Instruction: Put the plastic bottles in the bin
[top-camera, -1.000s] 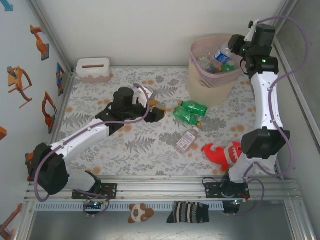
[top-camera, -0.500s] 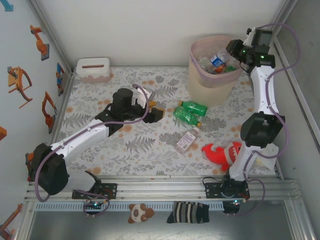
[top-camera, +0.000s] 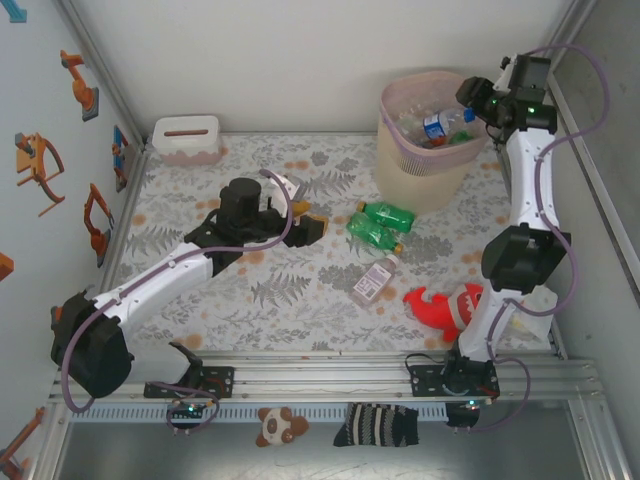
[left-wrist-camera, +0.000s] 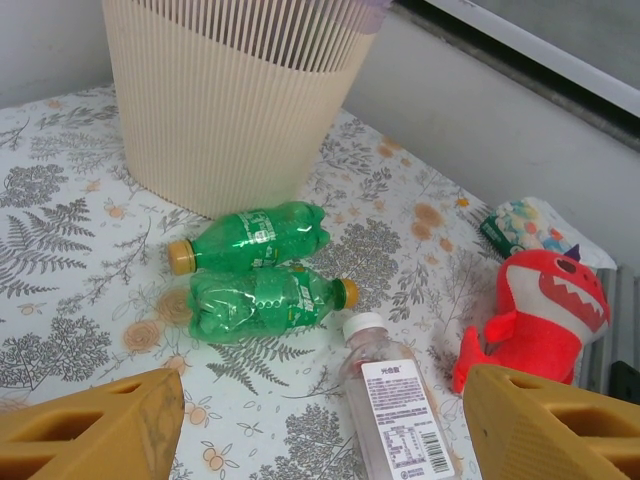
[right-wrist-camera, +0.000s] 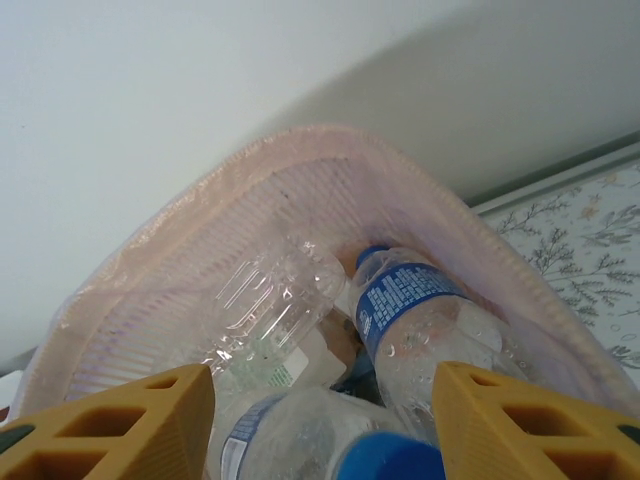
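Note:
The beige bin (top-camera: 425, 165) with a pink rim stands at the back right and holds several clear plastic bottles. My right gripper (top-camera: 470, 100) hangs open over its rim. In the right wrist view its jaws (right-wrist-camera: 325, 430) stand apart above a blue-labelled bottle (right-wrist-camera: 420, 320), a bare clear bottle (right-wrist-camera: 270, 300) and a blue-capped one (right-wrist-camera: 390, 462). Two green bottles (top-camera: 385, 213) (top-camera: 372, 234) and a clear white-capped bottle (top-camera: 375, 280) lie on the table. My left gripper (top-camera: 312, 228) is open just left of the green ones. Its wrist view shows them (left-wrist-camera: 250, 235) (left-wrist-camera: 260, 300) and the clear bottle (left-wrist-camera: 395, 410) ahead of it.
A red plush shark (top-camera: 450, 305) lies at the front right, near the clear bottle. A low white box (top-camera: 187, 138) sits at the back left. A patterned packet (left-wrist-camera: 525, 225) lies by the right wall. Walls close in the back and both sides.
My right gripper has opened, and the blue-labelled bottle it held has dropped into the bin. The right wrist has moved lower. The left arm has hardly moved.

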